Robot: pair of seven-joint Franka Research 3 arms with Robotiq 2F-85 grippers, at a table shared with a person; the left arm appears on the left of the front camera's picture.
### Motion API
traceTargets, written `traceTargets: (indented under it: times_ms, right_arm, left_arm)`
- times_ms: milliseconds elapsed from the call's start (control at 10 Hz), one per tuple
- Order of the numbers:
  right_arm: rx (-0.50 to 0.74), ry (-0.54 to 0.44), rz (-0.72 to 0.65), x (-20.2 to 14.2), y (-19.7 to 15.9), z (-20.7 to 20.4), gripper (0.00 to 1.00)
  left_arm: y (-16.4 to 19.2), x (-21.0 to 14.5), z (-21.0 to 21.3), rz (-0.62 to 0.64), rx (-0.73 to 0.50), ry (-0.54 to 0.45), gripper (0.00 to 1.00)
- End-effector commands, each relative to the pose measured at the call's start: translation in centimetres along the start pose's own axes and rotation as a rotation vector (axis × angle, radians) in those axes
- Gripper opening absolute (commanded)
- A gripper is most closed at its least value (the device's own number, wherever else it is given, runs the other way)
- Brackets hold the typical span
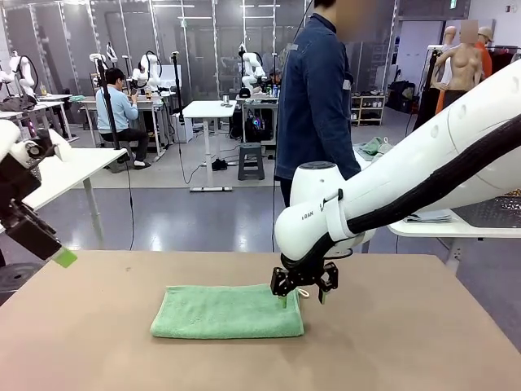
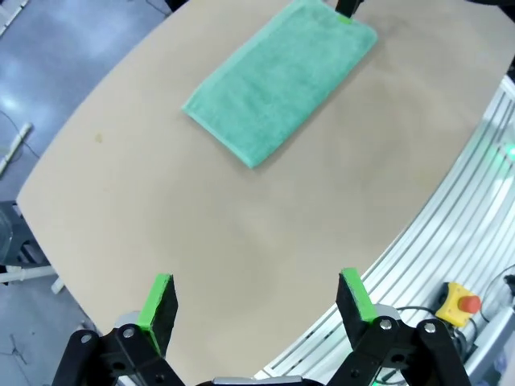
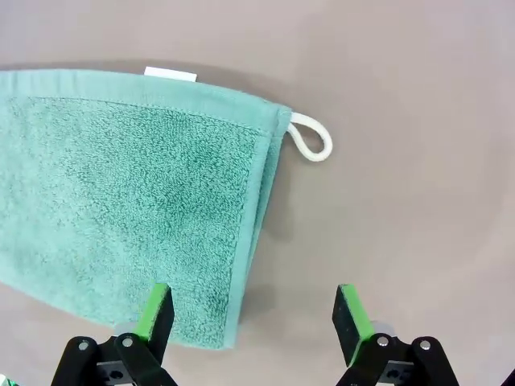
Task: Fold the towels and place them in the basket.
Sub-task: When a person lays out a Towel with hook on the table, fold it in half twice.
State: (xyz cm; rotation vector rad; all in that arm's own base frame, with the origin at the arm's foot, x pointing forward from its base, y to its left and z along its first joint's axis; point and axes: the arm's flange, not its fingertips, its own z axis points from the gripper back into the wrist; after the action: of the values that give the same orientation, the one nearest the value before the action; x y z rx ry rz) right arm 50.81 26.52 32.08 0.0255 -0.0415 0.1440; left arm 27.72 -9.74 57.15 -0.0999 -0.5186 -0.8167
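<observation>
My right gripper (image 1: 304, 287) hangs, fingers (image 3: 154, 310) released, straddling the end of the folded towel (image 1: 228, 312); next, I reckon, pinch that edge and fold again.

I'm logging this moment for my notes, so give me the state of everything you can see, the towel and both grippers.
Towel: folded, lying flat on the table, white loop sticking out at one corner.
Left gripper: open, empty, held up by the table's left side, away from the towel.
Right gripper: open, empty, low over the towel's loop end, one finger above cloth, the other above bare table.
</observation>
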Motion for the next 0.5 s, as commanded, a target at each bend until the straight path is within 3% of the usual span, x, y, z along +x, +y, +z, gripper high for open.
traceTargets:
  times_ms: [0, 300, 400]
  right_arm:
    - [-0.01, -0.027, -0.042, 0.6, 1.1, -1.0, 1.0]
    - [-0.032, -0.027, -0.08, 1.4, 1.1, -2.0, 1.0]
    - [-0.029, -0.031, -0.087, 1.6, 1.0, -2.1, 1.0]
  left_arm:
    - [-1.9, -2.7, 0.7, 0.019, 0.031, 0.009, 1.0]
    - [-1.8, -3.1, 2.1, 0.056, 0.019, -0.032, 1.0]
    - [-0.9, -0.9, 2.6, 0.014, 0.025, -0.028, 1.0]
